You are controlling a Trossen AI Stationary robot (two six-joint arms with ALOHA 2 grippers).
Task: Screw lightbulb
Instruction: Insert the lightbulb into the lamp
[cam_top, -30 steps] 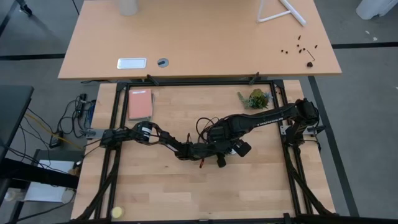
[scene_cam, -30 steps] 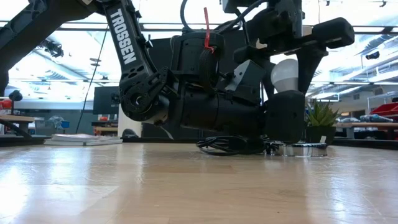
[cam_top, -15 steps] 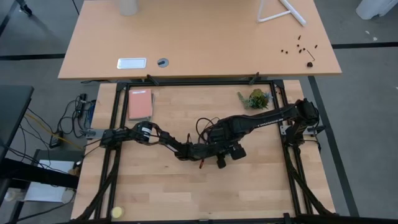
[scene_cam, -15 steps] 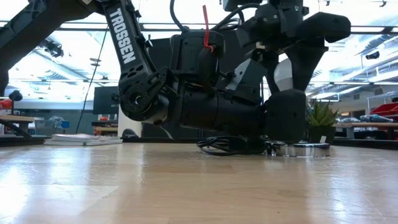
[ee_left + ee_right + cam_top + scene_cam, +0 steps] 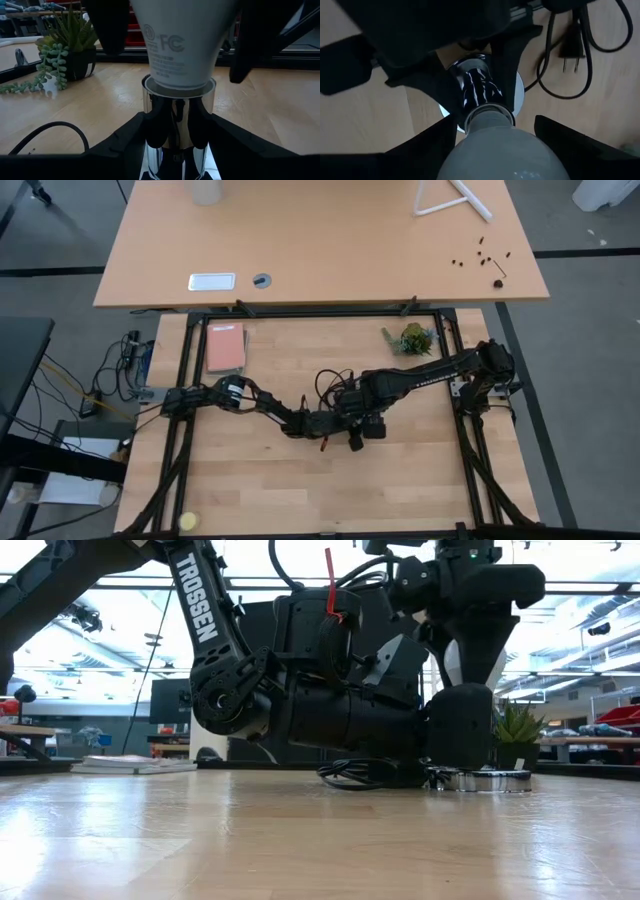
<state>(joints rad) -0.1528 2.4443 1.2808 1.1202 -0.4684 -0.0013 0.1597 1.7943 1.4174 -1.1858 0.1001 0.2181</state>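
Here, desk (image 5: 300, 840): pale wood, black cord (image 5: 580, 55) lying on it.
Room: potted plant (image 5: 65, 45) behind.
Left claw (image 5: 172, 135): clamped on silvery socket (image 5: 175, 120).
Right claw (image 5: 495, 145): fingers astride lightbulb (image 5: 180, 45); grip unclear.

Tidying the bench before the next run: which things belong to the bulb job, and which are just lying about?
Job: lightbulb; chrome socket; its black cord; left claw; right claw.
Lying about: potted plant; pink book; yellow ball.
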